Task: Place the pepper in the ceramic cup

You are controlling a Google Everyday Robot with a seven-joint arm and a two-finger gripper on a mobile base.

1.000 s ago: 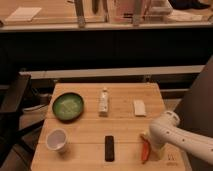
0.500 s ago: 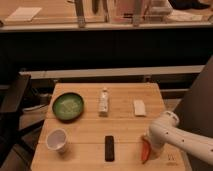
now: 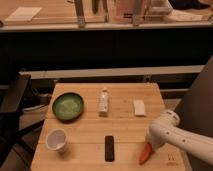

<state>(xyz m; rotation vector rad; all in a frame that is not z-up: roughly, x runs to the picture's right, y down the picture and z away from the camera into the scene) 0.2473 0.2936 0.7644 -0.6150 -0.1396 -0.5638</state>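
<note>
Camera view: grasp step in hand, with pincer [image 3: 150,143] positioned at upper end of red-orange chili pepper [image 3: 145,154], lying at front right of wooden table [image 3: 125,125], well apart from cup; clenched or released, cannot tell. Next, probably: secure chili pepper, lift clear, carry across past black bar [image 3: 109,148] to white ceramic cup [image 3: 57,140] at front left, release above its rim.

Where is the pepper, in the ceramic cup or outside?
Outside. The pepper lies on the table at the right front, by the gripper; the ceramic cup stands empty at the left front.
</note>
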